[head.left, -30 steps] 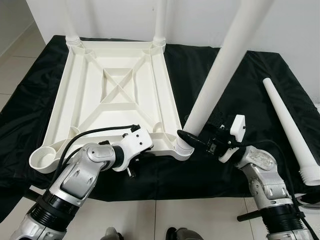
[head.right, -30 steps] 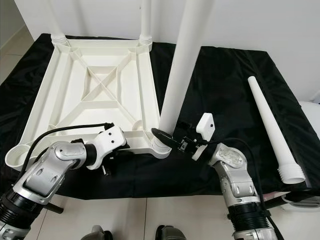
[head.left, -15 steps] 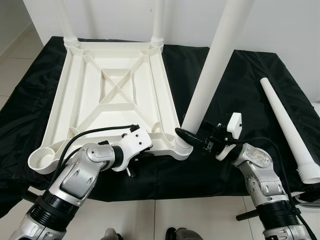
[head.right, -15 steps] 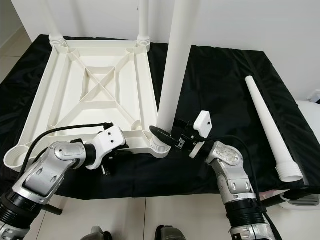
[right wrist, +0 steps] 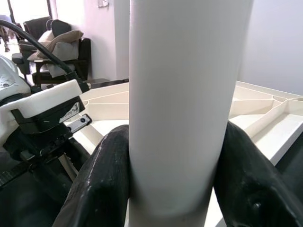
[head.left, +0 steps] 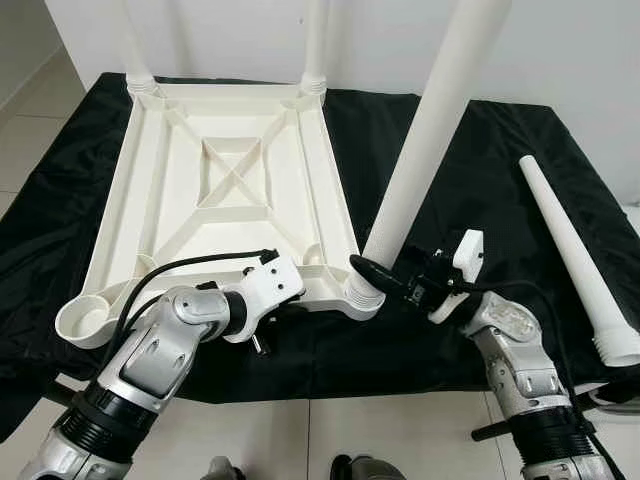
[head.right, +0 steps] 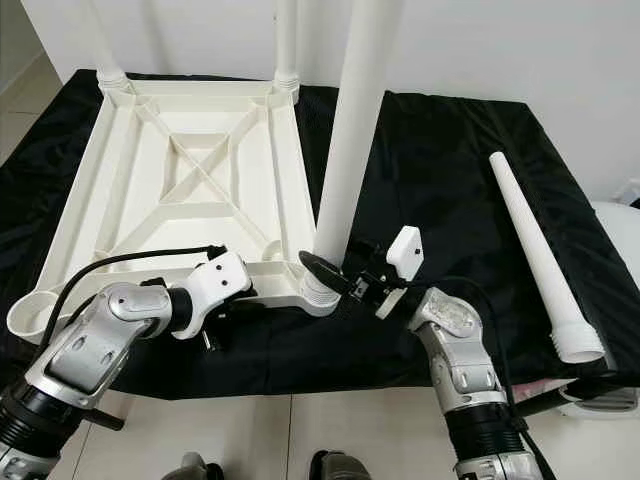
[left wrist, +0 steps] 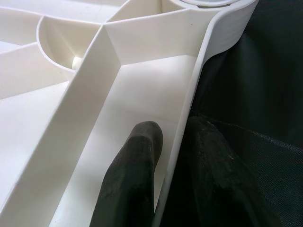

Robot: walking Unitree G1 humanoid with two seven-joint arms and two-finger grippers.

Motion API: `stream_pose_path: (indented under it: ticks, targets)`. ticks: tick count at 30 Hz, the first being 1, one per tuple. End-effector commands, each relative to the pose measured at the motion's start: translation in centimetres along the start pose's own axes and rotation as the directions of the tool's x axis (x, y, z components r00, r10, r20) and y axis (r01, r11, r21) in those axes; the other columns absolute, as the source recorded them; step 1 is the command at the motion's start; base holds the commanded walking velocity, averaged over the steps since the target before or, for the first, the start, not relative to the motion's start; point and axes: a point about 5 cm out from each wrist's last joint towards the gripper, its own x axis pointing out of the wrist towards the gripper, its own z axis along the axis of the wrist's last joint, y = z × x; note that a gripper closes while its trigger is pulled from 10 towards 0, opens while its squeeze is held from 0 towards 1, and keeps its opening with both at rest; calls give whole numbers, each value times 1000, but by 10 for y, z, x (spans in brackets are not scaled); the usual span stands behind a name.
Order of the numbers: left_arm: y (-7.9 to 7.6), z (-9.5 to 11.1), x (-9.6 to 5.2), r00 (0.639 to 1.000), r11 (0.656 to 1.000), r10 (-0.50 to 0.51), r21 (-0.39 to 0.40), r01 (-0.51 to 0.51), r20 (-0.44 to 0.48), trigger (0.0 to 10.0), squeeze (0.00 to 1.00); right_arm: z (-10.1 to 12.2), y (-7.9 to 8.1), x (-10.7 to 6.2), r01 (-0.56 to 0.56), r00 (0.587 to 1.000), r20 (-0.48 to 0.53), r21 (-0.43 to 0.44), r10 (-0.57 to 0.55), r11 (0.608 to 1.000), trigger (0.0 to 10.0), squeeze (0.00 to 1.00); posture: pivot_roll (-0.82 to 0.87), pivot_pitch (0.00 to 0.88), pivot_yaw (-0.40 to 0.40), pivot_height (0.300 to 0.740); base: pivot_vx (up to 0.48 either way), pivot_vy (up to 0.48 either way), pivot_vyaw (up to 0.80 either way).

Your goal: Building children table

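The white table top (head.left: 230,190) lies upside down on a black cloth (head.left: 480,180). Two white legs (head.left: 318,40) (head.left: 135,45) stand in its far corners. A third leg (head.left: 425,150) leans to the right with its base in the near right corner socket (head.left: 362,293). My right gripper (head.left: 375,278) is shut on this leg just above the socket, and both fingers (right wrist: 102,179) press its sides. My left gripper (left wrist: 173,130) is shut on the table top's near rim (left wrist: 189,113), one finger inside the frame and one outside. The near left socket (head.left: 80,320) holds nothing.
A loose white leg (head.left: 580,265) lies on the cloth at the right, wide end toward me. A white wall stands right behind the table top. Tiled floor (head.left: 330,430) runs along the cloth's near edge.
The held leg has tipped a little more upright, and my right gripper has shifted slightly left with it. The left arm has stayed on the rim.
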Motion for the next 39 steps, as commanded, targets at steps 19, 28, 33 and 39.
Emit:
stream_pose_path:
  ticks: [19, 28, 33, 39]
  targets:
    - [-1, 20, -4, 997, 998, 20, 58, -24, 74, 10000, 0, -48, 6, -24, 200, 954, -241, 71, -178, 977, 10000, 0, -44, 130, -25, 740, 0, 0, 0]
    - [-2, 24, -2, 996, 998, 21, 56, -26, 88, 10000, 0, -50, 8, -30, 291, 929, -251, 40, -272, 956, 10000, 0, -52, 127, -20, 740, 0, 0, 0]
    - [-2, 26, -2, 995, 998, 24, 54, -29, 94, 10000, 0, -50, 6, -32, 323, 916, -258, 18, -308, 946, 10000, 0, -52, 130, -19, 740, 0, 0, 0]
    - [-5, 26, -1, 995, 999, 29, 39, -33, 98, 10000, 0, -50, 3, -34, 379, 895, -256, 0, -366, 925, 10000, 0, -49, 134, -19, 740, 0, 0, 0]
